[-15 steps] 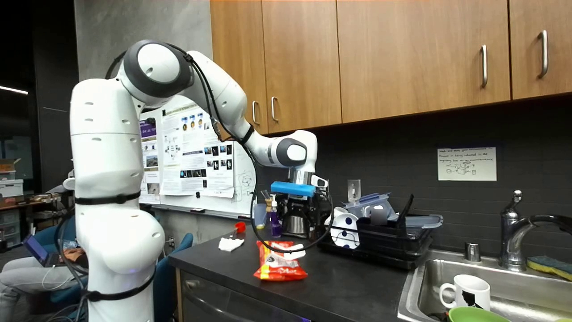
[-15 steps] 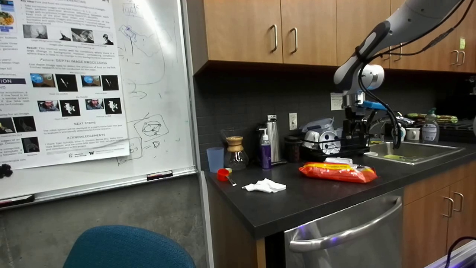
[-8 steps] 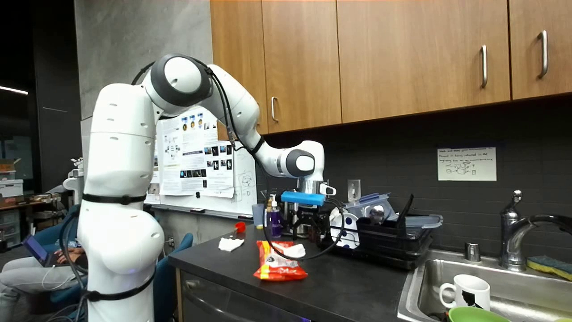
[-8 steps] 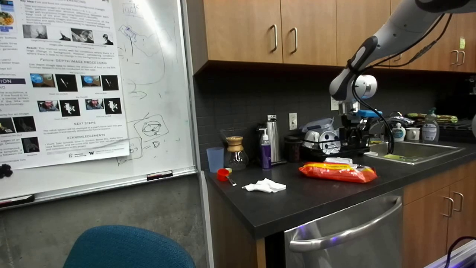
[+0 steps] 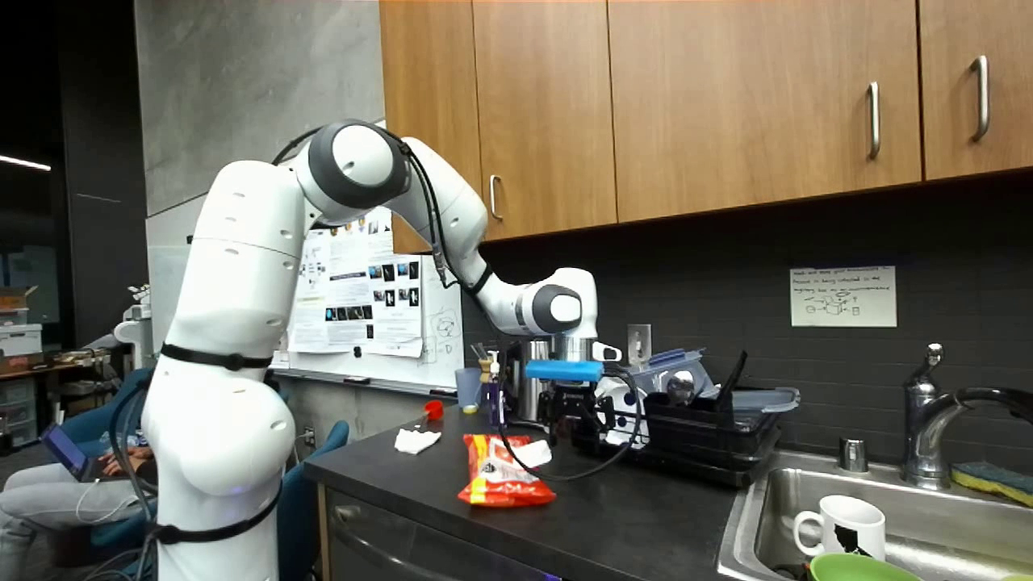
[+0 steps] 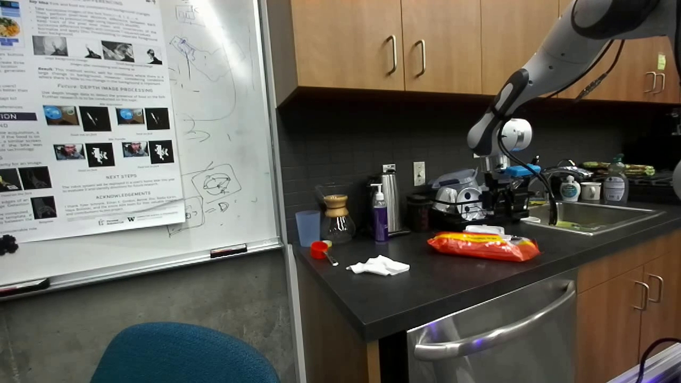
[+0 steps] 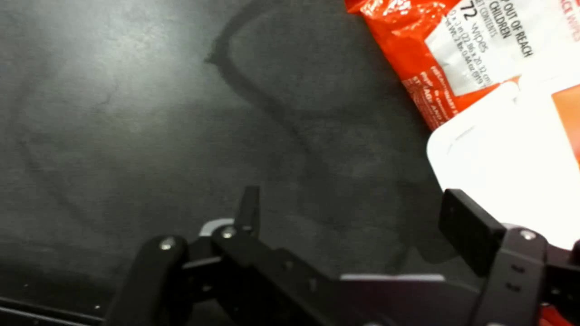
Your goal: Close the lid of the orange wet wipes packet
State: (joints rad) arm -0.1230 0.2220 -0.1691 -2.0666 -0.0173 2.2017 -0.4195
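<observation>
The orange wet wipes packet [image 5: 508,486] lies flat on the dark counter; it also shows in an exterior view [image 6: 479,247] and in the wrist view [image 7: 403,50]. Its white lid [image 5: 531,454] stands open, sticking out past the packet's side toward the dish rack. The lid also shows in an exterior view [image 6: 484,230] and large in the wrist view [image 7: 494,154]. My gripper [image 7: 355,208] is open and empty, with counter between its fingers. Its right finger overlaps the lid's edge in the wrist view; I cannot tell whether they touch. The gripper [image 5: 575,424] hovers beyond the packet, beside the rack.
A black dish rack [image 5: 694,436] with dishes stands close beside the gripper. A purple bottle [image 6: 380,218], a steel flask [image 6: 391,205], a crumpled white tissue [image 6: 379,265] and a red scoop [image 6: 319,249] are on the counter. The arm's cable loop [image 5: 565,478] hangs by the packet.
The arm has reached further out and the gripper has come down, moving right in an exterior view, and nearer the rack and counter. The packet and lid have not visibly moved.
</observation>
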